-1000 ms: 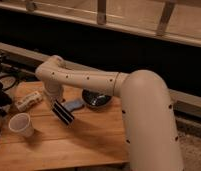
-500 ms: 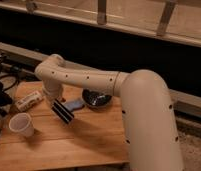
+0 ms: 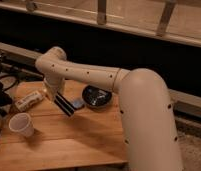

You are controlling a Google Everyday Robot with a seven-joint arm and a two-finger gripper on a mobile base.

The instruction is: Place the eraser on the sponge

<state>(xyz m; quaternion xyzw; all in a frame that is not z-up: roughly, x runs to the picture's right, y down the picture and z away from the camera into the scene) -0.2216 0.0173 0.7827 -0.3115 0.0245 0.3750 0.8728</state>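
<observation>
Eraser tilted, clenched in the hand, just beside the sponge, over the wooden table

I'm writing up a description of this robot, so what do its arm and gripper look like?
The arm is smooth cream-white: fat rounded tubular segments with bulbous joints, thickest nearest the camera. Small dark dots run along its shells. No cables show on it. The gripper is at its tip, over the wooden table, shut on the eraser; little of it shows.
</observation>
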